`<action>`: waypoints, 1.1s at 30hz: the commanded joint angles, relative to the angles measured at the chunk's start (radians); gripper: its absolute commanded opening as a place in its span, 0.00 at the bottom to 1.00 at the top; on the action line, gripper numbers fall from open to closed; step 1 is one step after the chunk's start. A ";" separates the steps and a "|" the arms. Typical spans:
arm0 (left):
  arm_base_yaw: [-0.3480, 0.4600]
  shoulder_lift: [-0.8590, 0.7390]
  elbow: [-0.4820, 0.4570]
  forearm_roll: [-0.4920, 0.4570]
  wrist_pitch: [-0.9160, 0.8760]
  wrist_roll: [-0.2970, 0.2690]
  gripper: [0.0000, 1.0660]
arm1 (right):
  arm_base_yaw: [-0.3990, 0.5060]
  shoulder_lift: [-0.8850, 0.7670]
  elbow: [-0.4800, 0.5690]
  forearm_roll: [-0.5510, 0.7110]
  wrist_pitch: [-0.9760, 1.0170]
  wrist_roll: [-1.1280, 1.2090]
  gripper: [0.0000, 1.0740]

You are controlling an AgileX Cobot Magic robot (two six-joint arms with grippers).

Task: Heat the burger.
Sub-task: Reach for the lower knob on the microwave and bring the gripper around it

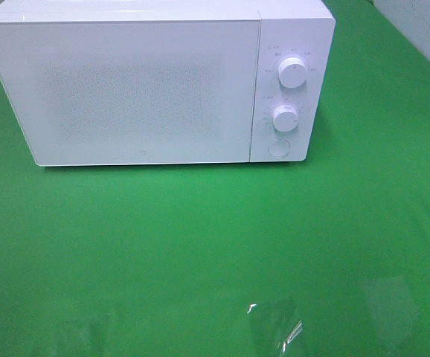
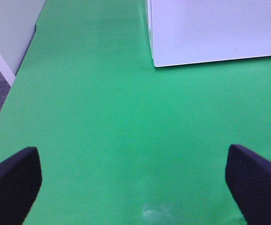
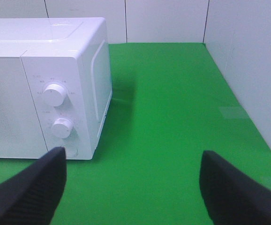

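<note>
Exterior high view shows me no burger anywhere, nor do the wrist views; whether it sits inside the shut microwave (image 1: 155, 85) I cannot tell. I expect it to be light, soft and prone to shearing apart, so I would pinch gently across the buns. The green counter (image 1: 200, 245) stretches before the microwave. My left claw (image 2: 134, 183) and right claw (image 3: 131, 183) both gape wide, holding nothing.

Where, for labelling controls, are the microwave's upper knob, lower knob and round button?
upper knob (image 1: 292, 74): high view, its face.
lower knob (image 1: 284, 118): high view, its face.
round button (image 1: 277, 147): high view, its centre.
</note>
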 commanded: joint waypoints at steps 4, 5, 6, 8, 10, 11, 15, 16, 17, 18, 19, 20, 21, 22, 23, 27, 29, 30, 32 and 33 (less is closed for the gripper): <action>0.003 -0.024 0.002 -0.009 -0.013 -0.001 0.94 | -0.001 0.065 0.039 -0.014 -0.145 -0.004 0.70; 0.003 -0.024 0.002 -0.009 -0.013 -0.001 0.94 | -0.001 0.093 0.046 -0.014 -0.179 -0.004 0.70; 0.003 -0.024 0.002 -0.009 -0.013 -0.001 0.94 | -0.001 0.093 0.046 -0.014 -0.179 -0.004 0.70; 0.003 -0.024 0.002 -0.009 -0.013 -0.001 0.94 | -0.001 0.162 0.050 -0.014 -0.240 -0.004 0.70; 0.003 -0.024 0.002 -0.009 -0.013 -0.001 0.94 | -0.001 0.204 0.050 -0.014 -0.272 -0.004 0.70; 0.003 -0.024 0.002 -0.009 -0.013 -0.001 0.94 | -0.001 0.204 0.050 -0.014 -0.272 -0.004 0.70; 0.003 -0.024 0.002 -0.009 -0.013 -0.001 0.94 | -0.001 0.287 0.050 -0.012 -0.361 0.000 0.70; 0.003 -0.024 0.002 -0.009 -0.013 -0.001 0.94 | -0.001 0.329 0.050 -0.012 -0.406 0.000 0.70; 0.003 -0.024 0.002 -0.009 -0.013 -0.001 0.94 | -0.001 0.329 0.050 -0.012 -0.406 0.000 0.70; 0.003 -0.024 0.002 -0.009 -0.013 -0.001 0.94 | -0.001 0.351 0.050 -0.011 -0.430 0.000 0.70; 0.003 -0.024 0.002 -0.009 -0.013 -0.001 0.94 | -0.001 0.394 0.050 -0.011 -0.483 0.004 0.70; 0.003 -0.024 0.002 -0.009 -0.013 -0.001 0.94 | -0.001 0.394 0.050 -0.011 -0.483 0.004 0.70; 0.003 -0.024 0.002 -0.009 -0.013 -0.001 0.94 | -0.001 0.432 0.050 -0.011 -0.531 0.004 0.70; 0.003 -0.024 0.002 -0.009 -0.013 -0.001 0.94 | -0.001 0.432 0.050 -0.011 -0.531 0.004 0.70; 0.003 -0.024 0.002 -0.009 -0.013 -0.001 0.94 | -0.001 0.467 0.050 -0.011 -0.579 0.004 0.70; 0.003 -0.024 0.002 -0.009 -0.013 -0.001 0.94 | -0.001 0.543 0.050 -0.013 -0.689 -0.017 0.70; 0.003 -0.024 0.002 -0.009 -0.013 -0.001 0.94 | -0.001 0.577 0.050 -0.011 -0.747 -0.024 0.70; 0.003 -0.024 0.002 -0.009 -0.013 -0.001 0.94 | -0.001 0.577 0.050 -0.011 -0.747 -0.024 0.70; 0.003 -0.024 0.002 -0.009 -0.013 -0.001 0.94 | -0.001 0.630 0.050 0.004 -0.839 -0.056 0.70; 0.003 -0.024 0.002 -0.009 -0.013 -0.001 0.94 | -0.001 0.630 0.050 0.004 -0.839 -0.056 0.70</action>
